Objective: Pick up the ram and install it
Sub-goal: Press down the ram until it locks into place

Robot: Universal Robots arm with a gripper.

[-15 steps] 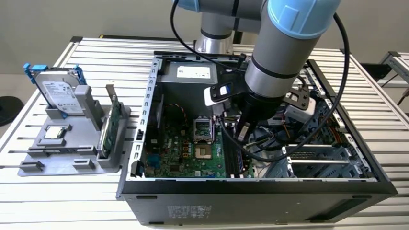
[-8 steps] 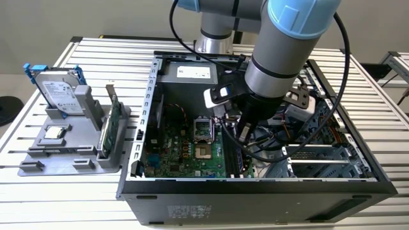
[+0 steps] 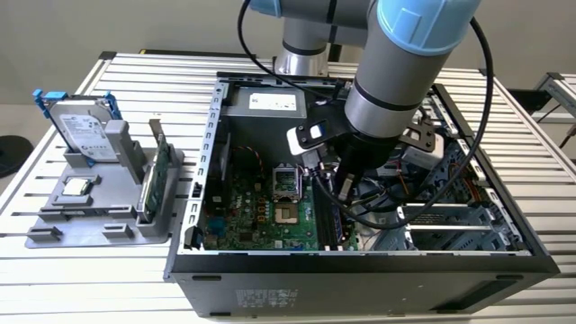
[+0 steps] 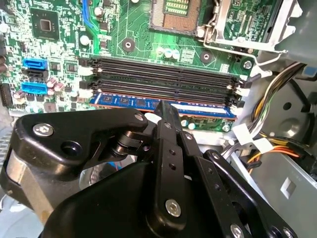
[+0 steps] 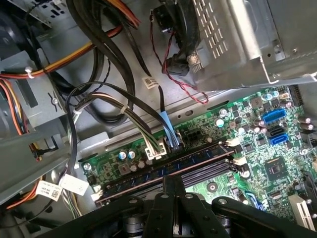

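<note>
The ram [image 4: 124, 101] is a thin blue stick standing on edge in the memory slot nearest the board's edge, inside the open computer case [image 3: 360, 260]. In the first wrist view the ram [image 5: 198, 159] lies along that same slot beside the cable plugs. My gripper [image 4: 166, 106] is down in the case with its black fingers shut together. The tips rest on the ram's top edge near its middle and hide that part. In the first wrist view the gripper [image 5: 173, 179] shows the same contact. The exterior view has the gripper [image 3: 336, 191] low over the motherboard [image 3: 261, 216].
Three empty black memory slots [image 4: 163, 74] run beside the ram. Cable bundles [image 5: 124, 114] and the drive cage [image 3: 450, 226] crowd one side, and the CPU socket [image 3: 285, 181] the other. Outside the case, a grey holder [image 3: 90, 216] carries a silver hard drive [image 3: 85, 128] and a green card [image 3: 155, 179].
</note>
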